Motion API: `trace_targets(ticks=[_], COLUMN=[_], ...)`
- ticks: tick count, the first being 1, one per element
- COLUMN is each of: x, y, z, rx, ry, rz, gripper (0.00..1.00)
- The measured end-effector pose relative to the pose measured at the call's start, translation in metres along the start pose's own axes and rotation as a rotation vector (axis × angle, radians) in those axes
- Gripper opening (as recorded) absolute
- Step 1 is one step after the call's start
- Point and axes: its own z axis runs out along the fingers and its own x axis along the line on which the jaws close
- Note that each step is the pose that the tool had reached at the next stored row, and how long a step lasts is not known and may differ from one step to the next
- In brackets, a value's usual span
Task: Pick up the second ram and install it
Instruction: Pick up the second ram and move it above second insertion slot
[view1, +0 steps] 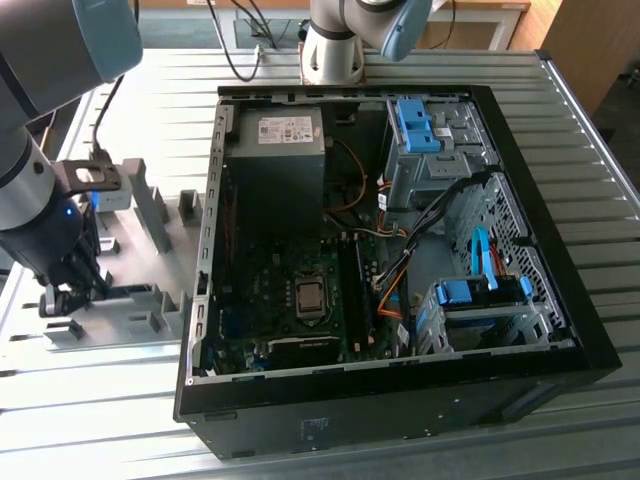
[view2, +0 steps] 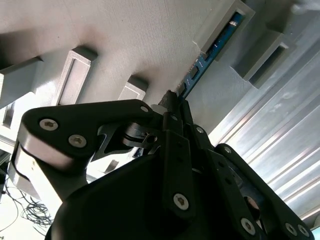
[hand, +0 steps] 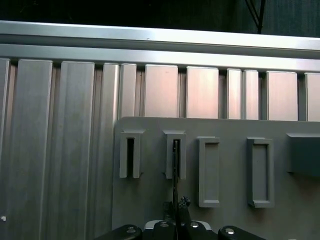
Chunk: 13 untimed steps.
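A ribbed aluminium worktop (view1: 600, 170) carries everything. In the second wrist view, the tool (view2: 174, 102) is pinched on the near end of the second ram (view2: 205, 60), a thin blue stick standing on edge. Its far end sits in the slot of a grey holder block (view2: 217, 22). Farther off, toward the exterior view's right, an open computer case (view1: 590, 350) lies flat.

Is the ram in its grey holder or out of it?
In. The ram has its far end in a slot of the holder, and the gripper is shut on its near end.
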Motion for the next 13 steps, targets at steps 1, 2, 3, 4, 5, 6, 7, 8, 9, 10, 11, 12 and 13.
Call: trace_targets(ticks=[1,2,3,4,5,6,7,8,9,10,11,12,13], x=[-0.0001,-0.0001,-0.0001,-0.0002,-0.0002,-0.0003,-0.0003,-0.0004,-0.0004,-0.0004,-0.0004,-0.0004,-0.0004], y=[0.0000,0.0000,0.0001,0.0001,0.0001,0.0002,0.0002,0.0002,0.0002,0.0003,0.0003,0.0002,0.0003], z=[-0.0006,-0.0011,-0.0020,-0.0028,-0.0035,-0.0045,-0.0052,-0.0058,-0.0059,-0.0060,-0.0062,-0.0064,-0.0065], rx=[0.0000,0.0001,-0.0001,-0.0001,0.0000,0.0000,-0.0001,0.0000,0.0001,0.0000,0.0000,-0.0001,0.0000], ry=[0.0003,0.0004,0.0007,0.0007,0.0007,0.0007,0.0008,0.0007,0.0006,0.0007,0.0007,0.0008,0.0007], rz=[0.000,0.000,0.000,0.000,0.000,0.000,0.000,0.000,0.000,0.000,0.000,0.000,0.000], gripper=[0.14,0.14,0.14,0.14,0.14,0.14,0.14,0.14,0.14,0.14,0.14,0.14,0.14])
